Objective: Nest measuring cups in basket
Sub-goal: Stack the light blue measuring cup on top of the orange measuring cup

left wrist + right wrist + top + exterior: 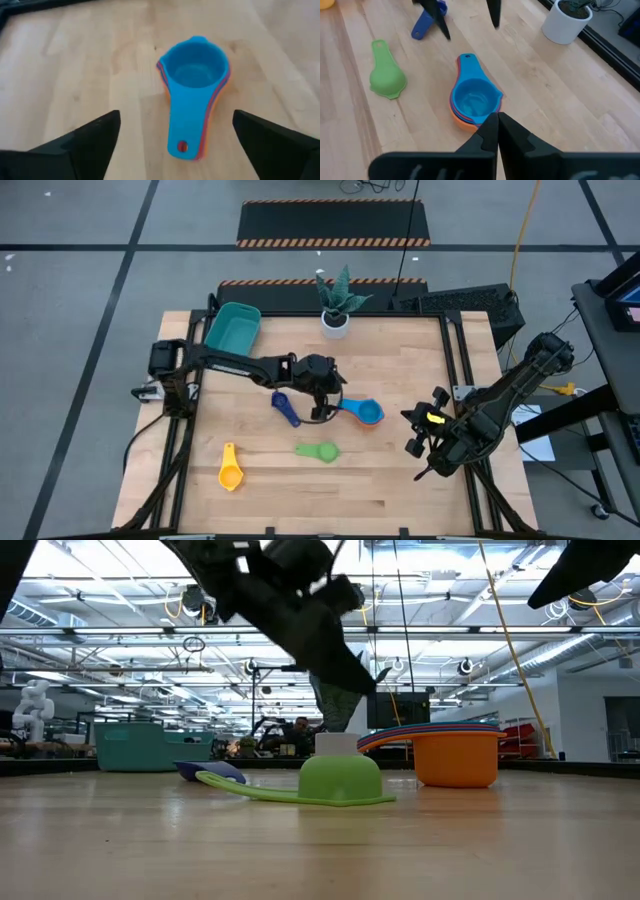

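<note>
A nested stack of cups, light blue on top (pixel 192 75) with orange and red rims below, sits on its base at table centre (pixel 365 412). Its handle points toward my left gripper (pixel 176 117). That gripper is open and hovers with one finger on each side of the handle (pixel 182 135), touching nothing. The dark blue cup (pixel 285 408), green cup (pixel 320 451) and yellow cup (pixel 230 468) lie apart on the table. The teal basket (pixel 232 328) stands at the far left corner. My right gripper (pixel 496 125) is shut and waits over the table's right side (pixel 425 442).
A white plant pot (pixel 335 323) stands at the far edge, beyond the stack. The green cup lies bowl-down in front in the low view (pixel 340 780). Bare wood stretches along the near edge and between the stack and the right arm.
</note>
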You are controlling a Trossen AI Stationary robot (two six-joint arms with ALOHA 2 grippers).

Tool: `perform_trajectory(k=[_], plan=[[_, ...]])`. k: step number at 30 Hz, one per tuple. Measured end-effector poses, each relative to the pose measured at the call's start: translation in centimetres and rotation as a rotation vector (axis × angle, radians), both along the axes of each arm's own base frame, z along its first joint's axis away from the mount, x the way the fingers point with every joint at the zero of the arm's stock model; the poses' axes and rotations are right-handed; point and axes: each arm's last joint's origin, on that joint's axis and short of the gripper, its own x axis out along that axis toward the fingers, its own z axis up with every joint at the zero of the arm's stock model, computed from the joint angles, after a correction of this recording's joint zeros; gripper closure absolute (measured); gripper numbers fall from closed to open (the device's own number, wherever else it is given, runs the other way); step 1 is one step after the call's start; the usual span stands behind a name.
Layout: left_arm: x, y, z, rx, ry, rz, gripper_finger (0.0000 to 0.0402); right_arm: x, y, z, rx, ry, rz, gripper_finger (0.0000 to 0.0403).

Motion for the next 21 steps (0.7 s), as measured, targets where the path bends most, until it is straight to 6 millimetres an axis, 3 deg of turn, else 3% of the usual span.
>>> perform_trajectory(k=[6,21], plan=[[0.9,0.1,-3.5,0.04,0.068,-0.034,0.0029,0.0,0.0,0.0,-0.003,0.004,0.002,0.0403],[1.5,0.1,-5.6,-0.043,0.087,-0.031,0.006,0.0,0.0,0.0,-0.001,0.005,0.003,0.0403]])
